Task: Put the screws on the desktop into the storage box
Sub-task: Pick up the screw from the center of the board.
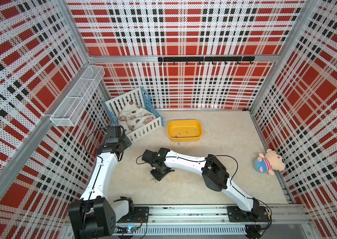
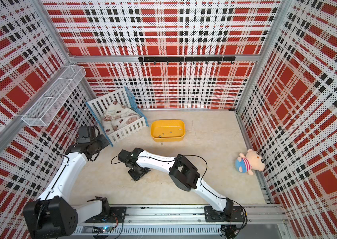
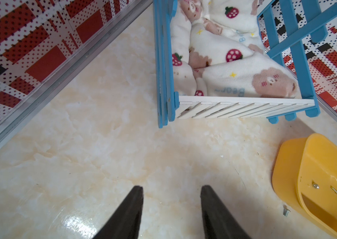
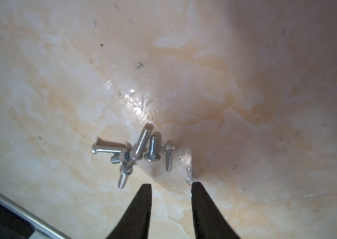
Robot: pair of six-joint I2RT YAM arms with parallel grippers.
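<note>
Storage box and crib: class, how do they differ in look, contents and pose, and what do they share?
The storage box has smooth yellow walls; the crib has white slats and blue ends. The storage box holds screws; the crib, a bear-print blanket. The storage box sits square to the back wall; the crib sits angled. Both stand open-topped on the desktop.

Robot lab test cell: aluminium frame (image 1: 122,59), plaid perforated walls (image 1: 184,31), left arm (image 1: 103,171) and right arm (image 1: 184,162) mounted on a rail (image 1: 184,214) beside the desktop (image 1: 236,134), small crib (image 1: 144,130) and plush toy (image 1: 269,162).
</note>
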